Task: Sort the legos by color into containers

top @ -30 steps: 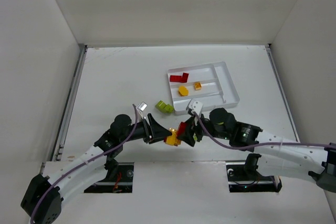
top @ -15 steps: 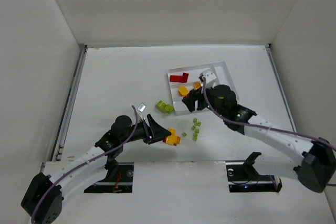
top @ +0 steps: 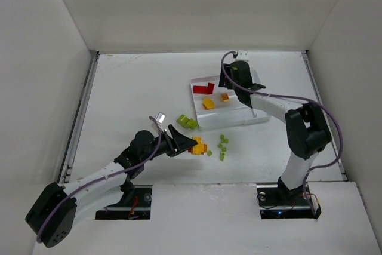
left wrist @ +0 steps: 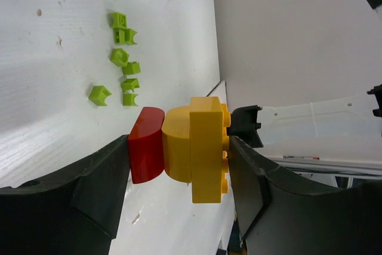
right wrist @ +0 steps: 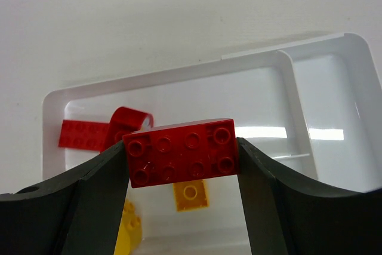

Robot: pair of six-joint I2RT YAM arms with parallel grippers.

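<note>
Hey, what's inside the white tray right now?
Red bricks lie in the far slot, two yellow bricks in the next one. The right gripper and its held red brick hide part of the tray floor.

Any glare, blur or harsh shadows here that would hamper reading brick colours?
Right wrist: glare streaks on the tray floor, but the red brick in the right pincer is sharp. Left wrist: the red-and-yellow brick pair in the left pincer is crisp. Top external: even light, soft shadows, green cubes legible.
</note>
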